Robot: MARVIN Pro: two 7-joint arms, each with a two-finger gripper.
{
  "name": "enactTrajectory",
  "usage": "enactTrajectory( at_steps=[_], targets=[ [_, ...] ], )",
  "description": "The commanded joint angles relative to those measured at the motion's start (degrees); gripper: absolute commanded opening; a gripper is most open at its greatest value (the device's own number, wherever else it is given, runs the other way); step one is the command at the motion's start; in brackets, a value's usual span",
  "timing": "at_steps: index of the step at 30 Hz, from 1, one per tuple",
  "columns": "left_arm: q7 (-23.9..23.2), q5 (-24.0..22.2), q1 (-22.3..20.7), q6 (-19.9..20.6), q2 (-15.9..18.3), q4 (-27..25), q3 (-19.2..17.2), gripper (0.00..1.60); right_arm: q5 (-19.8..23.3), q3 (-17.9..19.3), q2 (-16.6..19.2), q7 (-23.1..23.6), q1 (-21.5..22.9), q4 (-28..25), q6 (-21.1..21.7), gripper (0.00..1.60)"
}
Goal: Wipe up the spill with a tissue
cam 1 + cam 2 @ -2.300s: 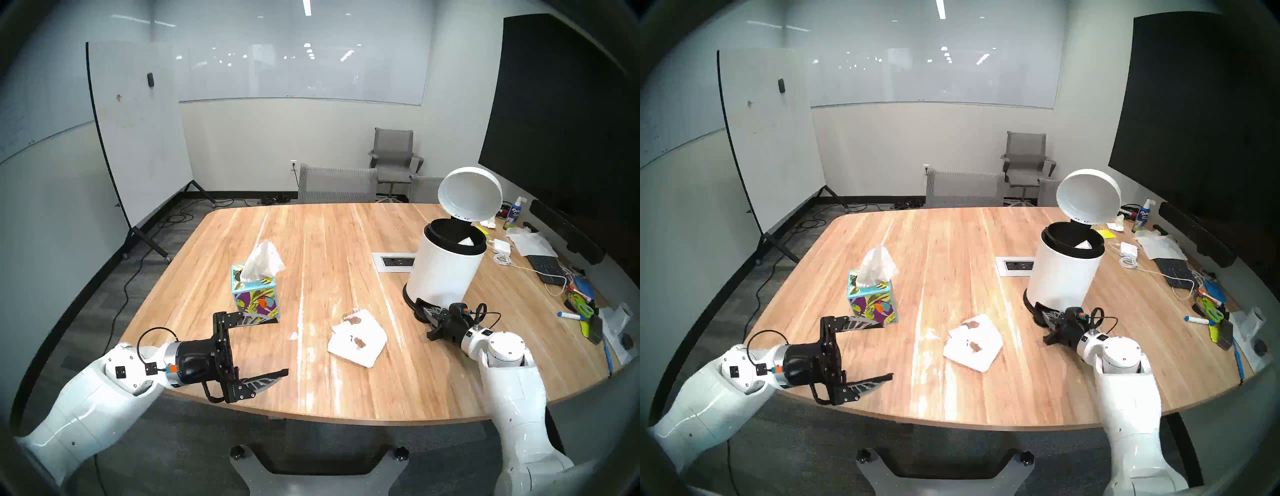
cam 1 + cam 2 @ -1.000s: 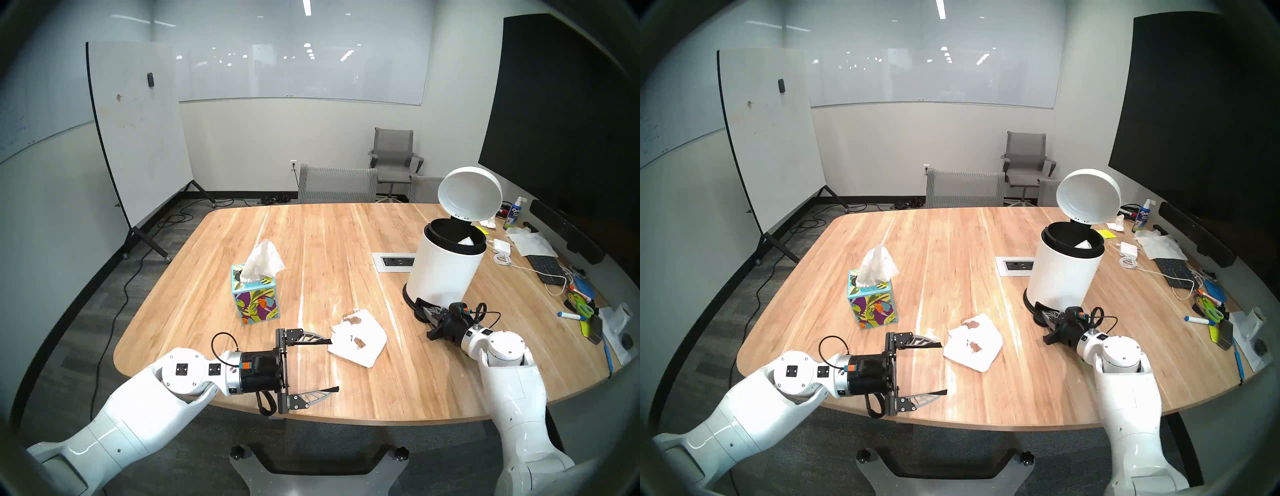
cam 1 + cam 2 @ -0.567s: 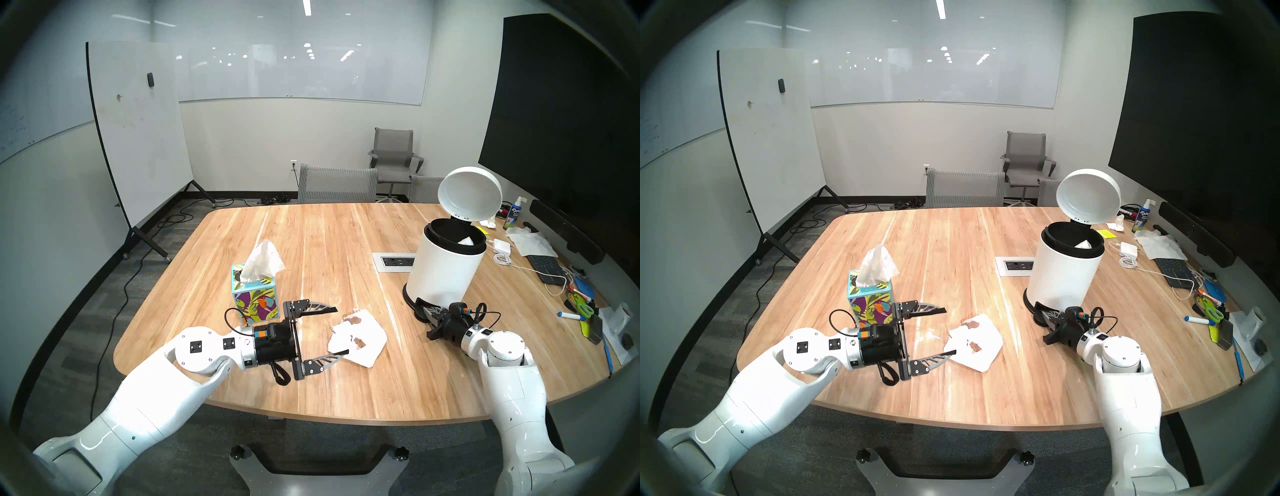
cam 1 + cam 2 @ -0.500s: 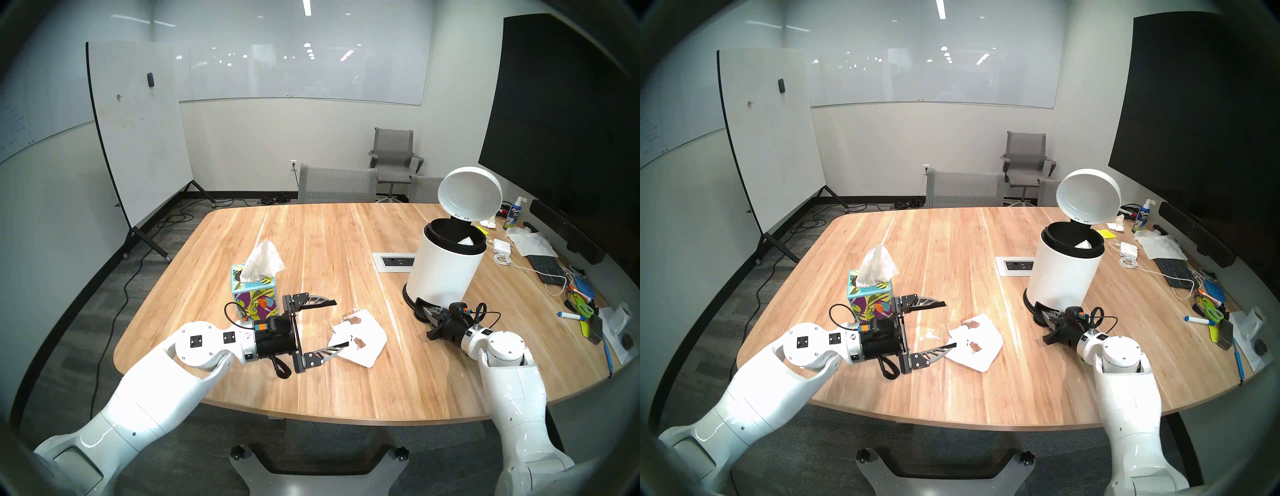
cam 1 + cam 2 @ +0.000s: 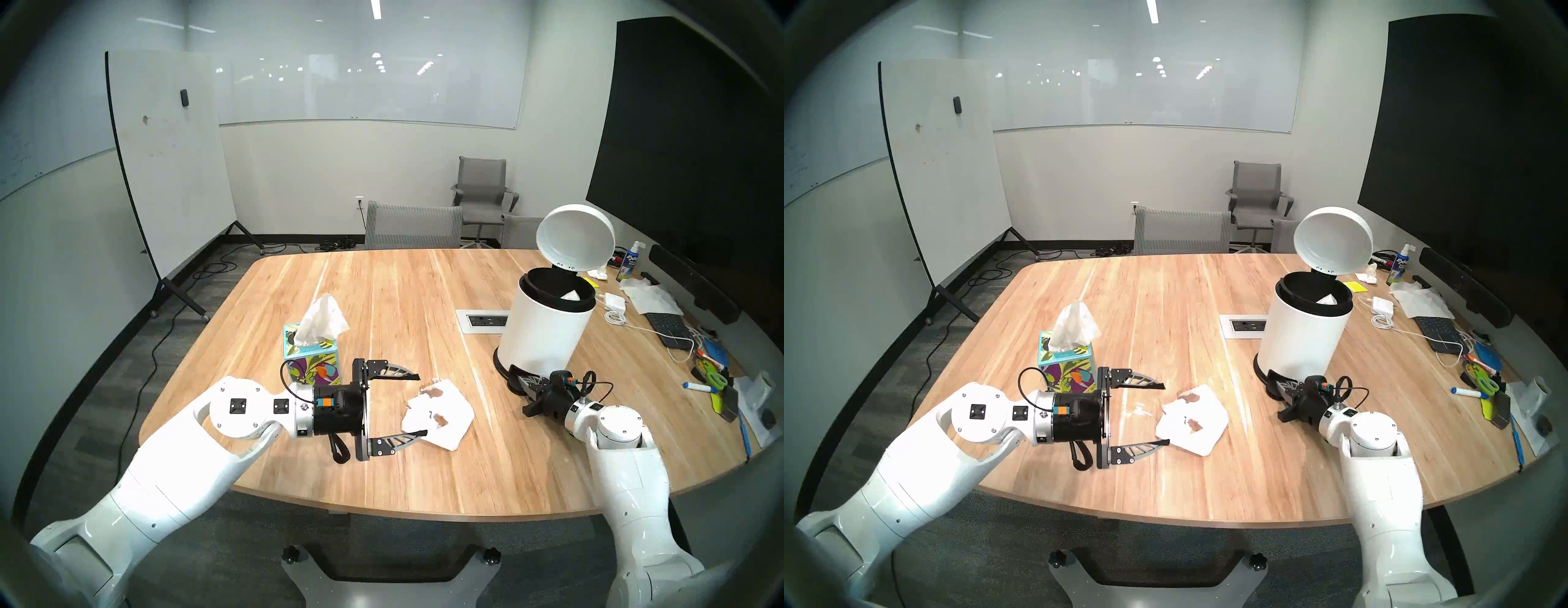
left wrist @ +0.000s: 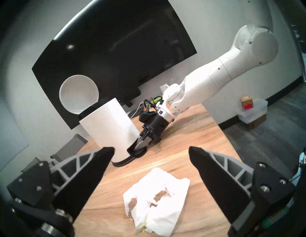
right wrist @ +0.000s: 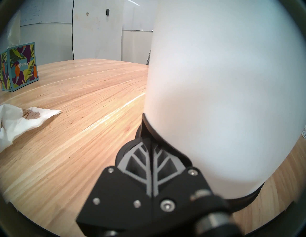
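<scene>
**A:** Which step is in hand?

**B:** The pick-up of the used tissue [image 5: 439,418], as far as one can judge. It lies crumpled at lower centre of the head view, flat on the table [image 5: 424,305], with brown stains soaked into it. The left gripper [image 5: 422,404] sits at centre-left, pointing toward the frame's right, jaws spread wide and holding nothing. One fingertip overlaps the tissue's lower left edge; it is well above and does not touch.

**B:** The spill itself is not seen as free liquid; only the brown patches in the tissue and a faint pale smear [image 5: 1140,410] just left of it.

**A:** And the right gripper?

**B:** The right gripper [image 7: 149,149], lower centre of its wrist view, has its fingers pressed together and rests on the black pedal [image 6: 136,151] at the foot of the white bin [image 5: 545,327], whose lid stands raised.

**A:** What does the next move call for?

**B:** Probably advancing and lowering the open jaws around the tissue, closing on a raised fold, then carrying it to the bin.

**A:** What does one view add?

**B:** The left wrist view shows the tissue low between the two fingers, not yet enclosed. The right wrist view shows the shut fingers, hard to make out from the head, and the tissue box [image 7: 18,66] at upper left.
</scene>
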Motion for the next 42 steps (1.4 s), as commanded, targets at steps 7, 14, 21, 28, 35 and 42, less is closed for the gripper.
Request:
enactTrajectory(
  at_steps=[7,14,21,28,35,42],
  targets=[
    [2.02,4.80,-0.45,6.60,-3.36,-3.96,3.23,1.60,-2.15,-1.43,-0.09,-0.61,-2.93,4.54,3.11,0.00],
    [4.53,8.09,-1.33,11.71,-7.83,-1.25,7.24,1.60,-2.05,-1.48,-0.06,-0.65,-2.95,4.54,3.08,0.00],
    [7.86,8.30,-1.22,15.34,-10.30,4.79,7.81,1.60,-2.10,-1.64,0.01,-0.79,-2.87,4.66,3.28,0.00],
    [10.39,7.08,-2.23,17.67,-12.44,9.37,6.63,1.60,-2.07,-1.73,0.06,-0.85,-2.85,4.70,3.33,0.00],
    [12.15,6.81,-3.57,19.35,-14.68,11.27,6.58,1.60,-1.98,-1.77,0.09,-0.88,-2.88,4.68,3.29,0.00],
    [13.45,6.87,-3.13,20.44,-15.42,12.28,7.01,1.60,-2.05,-1.92,0.16,-0.99,-2.79,4.81,3.50,0.00]
  ],
)
